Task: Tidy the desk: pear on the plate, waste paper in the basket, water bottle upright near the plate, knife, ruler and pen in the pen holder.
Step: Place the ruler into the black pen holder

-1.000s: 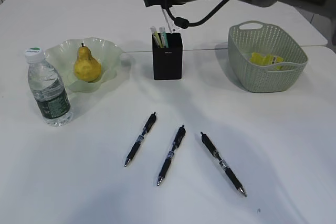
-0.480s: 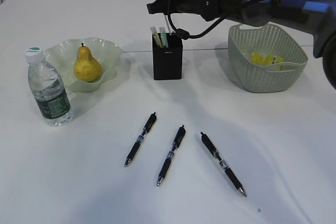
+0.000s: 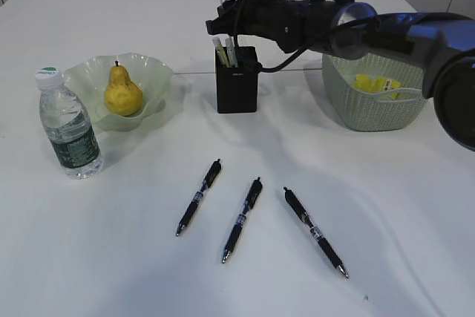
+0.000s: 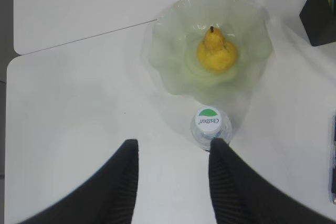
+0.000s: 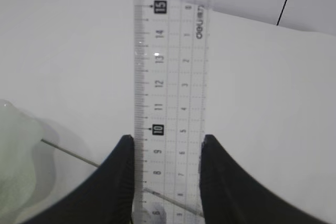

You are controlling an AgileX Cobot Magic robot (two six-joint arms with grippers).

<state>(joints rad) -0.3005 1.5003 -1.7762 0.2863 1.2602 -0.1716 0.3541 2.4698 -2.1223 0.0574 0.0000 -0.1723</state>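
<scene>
Ruler [image 5: 168, 103] is being pinched across its width by the right claw [image 5: 164, 182], just above the black pen holder [image 3: 237, 81]. If it is tilting, it could be bumping the rim and slipping out. Left claw [image 4: 173, 182] is spread, holding nothing, above the bottle [image 4: 210, 124].

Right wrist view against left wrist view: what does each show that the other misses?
Only the right wrist view shows the transparent plastic ruler clamped by its edges between the right gripper's dark fingers, pointing out over the white table.

Only the left wrist view shows the yellow pear lying in the dish, the clear water bottle's white cap just beyond the left gripper, whose fingers stand apart and empty, and a corner of the black square pen holder.

Both show the pale-green wavy glass plate; the right wrist view catches only its edge.
</scene>
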